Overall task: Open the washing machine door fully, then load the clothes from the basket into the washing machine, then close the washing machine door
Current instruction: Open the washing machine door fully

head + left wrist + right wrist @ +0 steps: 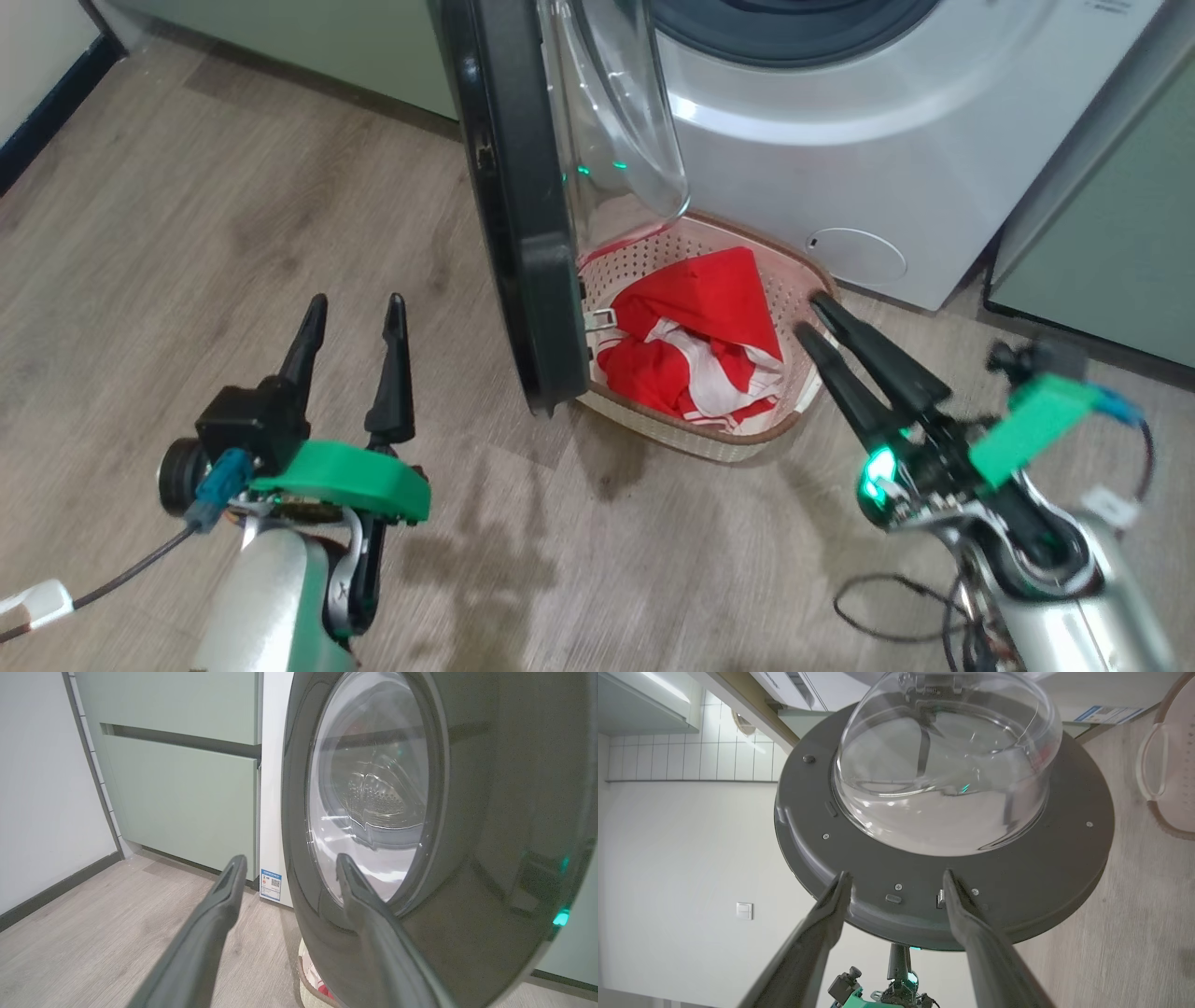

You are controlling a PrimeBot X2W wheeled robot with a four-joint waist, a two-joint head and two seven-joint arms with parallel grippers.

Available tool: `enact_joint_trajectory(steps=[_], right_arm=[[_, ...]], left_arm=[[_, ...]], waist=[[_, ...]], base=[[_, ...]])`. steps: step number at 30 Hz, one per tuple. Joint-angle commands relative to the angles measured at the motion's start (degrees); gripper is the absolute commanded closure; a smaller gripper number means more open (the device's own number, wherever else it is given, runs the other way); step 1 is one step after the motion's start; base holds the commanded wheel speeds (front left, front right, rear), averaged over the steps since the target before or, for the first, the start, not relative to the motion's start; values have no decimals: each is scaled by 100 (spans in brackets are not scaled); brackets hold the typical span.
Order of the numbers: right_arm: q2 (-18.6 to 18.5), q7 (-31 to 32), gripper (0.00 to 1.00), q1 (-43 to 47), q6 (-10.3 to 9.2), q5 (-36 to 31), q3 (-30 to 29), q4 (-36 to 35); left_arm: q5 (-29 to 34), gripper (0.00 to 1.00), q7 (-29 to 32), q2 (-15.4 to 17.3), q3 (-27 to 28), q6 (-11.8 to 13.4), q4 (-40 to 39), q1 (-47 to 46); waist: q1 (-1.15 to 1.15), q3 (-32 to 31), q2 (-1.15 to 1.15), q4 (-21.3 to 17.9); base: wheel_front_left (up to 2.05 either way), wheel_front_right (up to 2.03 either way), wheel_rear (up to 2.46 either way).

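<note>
The white washing machine (840, 140) stands at the top with its door (509, 187) swung out, seen edge-on. The door's glass bowl (616, 112) faces right. Right of the door, on the floor, sits the cream basket (709, 443) holding the red and white clothes (709, 317). My left gripper (355, 313) is open and empty, left of the door and facing its glossy outer face (467, 812). My right gripper (810, 315) is open beside the basket's right rim, holding nothing. In the right wrist view its fingers (971, 914) point at the door's grey inner rim (1017, 882).
Pale green cabinets stand right of the machine (1111, 233) and left of it (187, 793). A dark skirting (47, 112) lines the wall at far left. A loose black cable (887, 616) hangs from my right arm.
</note>
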Motion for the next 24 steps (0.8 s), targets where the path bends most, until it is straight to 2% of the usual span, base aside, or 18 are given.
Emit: enact_joint_trajectory(steps=[1, 5, 9, 13, 17, 24], right_arm=[[49, -133, 0, -13, 5, -64, 39, -334], [80, -669, 0, 360, 5, -344, -104, -701], [93, -1459, 0, 457, 5, -1030, -248, -954], [-24, -2577, 0, 350, 5, -2453, -453, -951], [-219, -3436, 0, 194, 5, -4228, -571, -949], [-209, -3867, 0, 31, 5, -6855, -622, -1217]], left_arm=[[61, 0, -29, 81, 221, -6, -174, -52], [64, 0, -29, 81, 247, -4, -186, -19], [70, 0, -29, 81, 260, -3, -187, 1], [80, 0, -29, 81, 273, -12, -172, -10], [94, 0, -29, 81, 291, -14, -156, -10], [117, 0, -29, 81, 327, -18, -160, 10]], waist=[[0, -19, 0, -20], [0, -35, 0, -64], [0, -51, 0, -103], [0, -70, 0, -115], [0, -97, 0, -131], [0, -132, 0, -165]], base=[[0, 0, 0], [0, 0, 0], [0, 0, 0], [0, 0, 0], [0, 0, 0], [0, 0, 0]])
